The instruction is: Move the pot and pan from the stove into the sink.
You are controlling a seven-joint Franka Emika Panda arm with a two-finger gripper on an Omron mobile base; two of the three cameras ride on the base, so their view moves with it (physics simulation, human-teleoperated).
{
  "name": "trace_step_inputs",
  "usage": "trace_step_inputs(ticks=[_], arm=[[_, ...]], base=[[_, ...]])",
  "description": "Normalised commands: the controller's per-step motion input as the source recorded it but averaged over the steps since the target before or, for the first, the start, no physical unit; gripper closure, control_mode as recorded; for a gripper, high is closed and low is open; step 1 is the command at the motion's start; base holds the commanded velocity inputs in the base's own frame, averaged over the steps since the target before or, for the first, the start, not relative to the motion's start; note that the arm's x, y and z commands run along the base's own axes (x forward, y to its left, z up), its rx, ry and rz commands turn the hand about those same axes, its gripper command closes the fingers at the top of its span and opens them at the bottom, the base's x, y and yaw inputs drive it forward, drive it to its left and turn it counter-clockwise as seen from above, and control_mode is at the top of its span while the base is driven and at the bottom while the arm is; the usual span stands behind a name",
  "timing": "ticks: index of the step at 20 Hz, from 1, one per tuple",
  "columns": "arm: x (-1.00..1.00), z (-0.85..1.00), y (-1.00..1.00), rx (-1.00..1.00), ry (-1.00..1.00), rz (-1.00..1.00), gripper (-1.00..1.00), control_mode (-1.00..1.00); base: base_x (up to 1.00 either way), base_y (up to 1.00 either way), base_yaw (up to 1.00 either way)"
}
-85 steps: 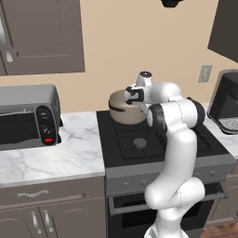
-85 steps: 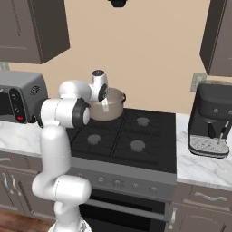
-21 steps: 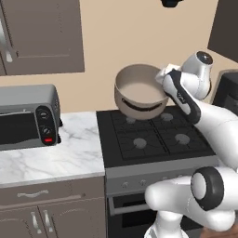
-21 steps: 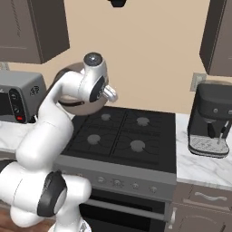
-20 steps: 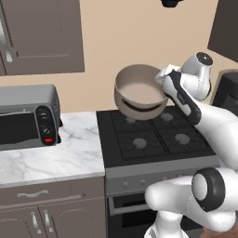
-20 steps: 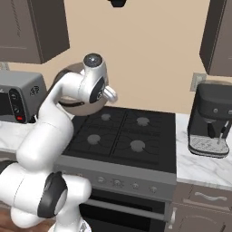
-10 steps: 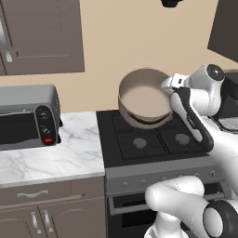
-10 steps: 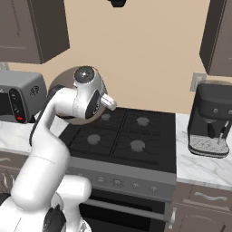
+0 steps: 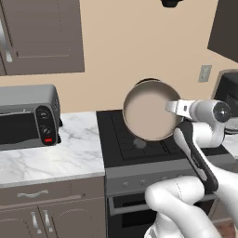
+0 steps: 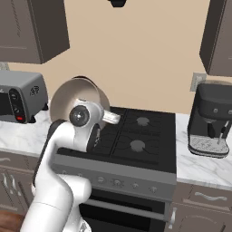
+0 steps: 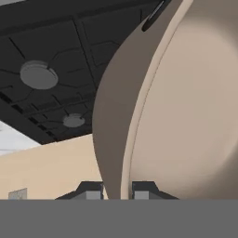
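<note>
Above the stove (image 9: 139, 139), pot (image 9: 149, 111) tipped sideways, rim apparently pinched between closed jaws.

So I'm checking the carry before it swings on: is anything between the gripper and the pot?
No. The gripper is shut on the pot's rim, a finger on each side of the wall, holding it tilted in the air above the stove. Nothing visible sits between them.

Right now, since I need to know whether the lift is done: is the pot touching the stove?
Apart. In the left base view the pot hangs tipped on its side in the gripper, clear above the stove.
</note>
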Motion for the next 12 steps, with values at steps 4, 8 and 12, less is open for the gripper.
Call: trace_step_inputs(ticks=[4, 8, 12], arm=[[-0.02, -0.41, -0.17, -0.10, -0.15, 0.13, 1.00, -1.00], [0.03, -0.10, -0.17, -0.01, -0.12, 0.09, 1.00, -1.00], [0.04, 0.00, -0.08, 0.00, 0.00, 0.05, 1.00, -1.00]], base=[[0.00, 0.00, 0.00], [0.00, 0.00, 0.00], [0.00, 0.00, 0.00]])
